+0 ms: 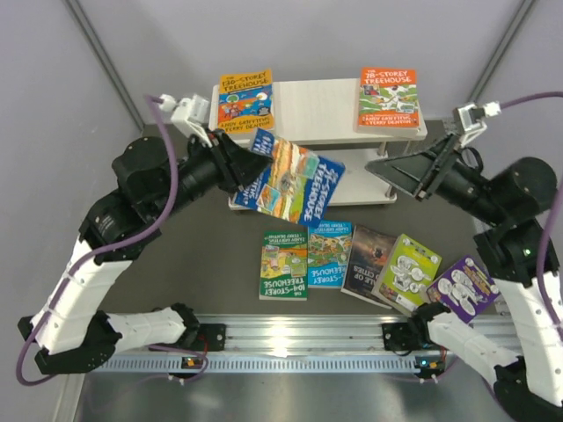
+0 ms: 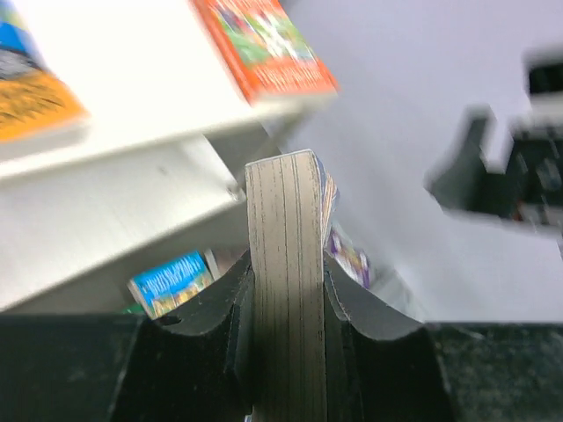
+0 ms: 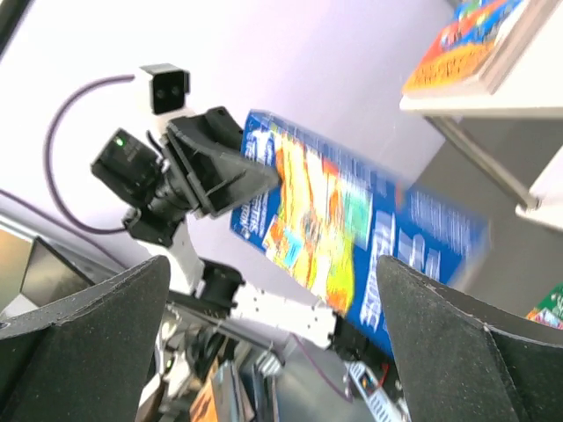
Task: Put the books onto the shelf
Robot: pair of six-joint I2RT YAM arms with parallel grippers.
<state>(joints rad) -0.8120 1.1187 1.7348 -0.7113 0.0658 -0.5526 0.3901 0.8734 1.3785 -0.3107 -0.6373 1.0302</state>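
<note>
The shelf [image 1: 308, 88] bears two orange books [image 1: 245, 98] flat on its top board; five more books [image 1: 330, 255] lie on the table [image 1: 220, 255]. My left gripper [image 1: 239, 167] pinches the blue book [image 1: 295, 180] tight, aloft before the shelf. My right gripper [image 1: 380, 171] gapes wide, empty, just beside it. Only my left wrist view shows its page edges clamped between my fingers [image 2: 220, 299].

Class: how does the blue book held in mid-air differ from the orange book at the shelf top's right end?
The blue book is clamped by the left gripper, clear of any surface. The orange book lies flat on top of the shelf. The blue book hangs tilted, whereas the orange book sits roughly square with the shelf edge. Both are paperbacks with cartoon covers.
</note>
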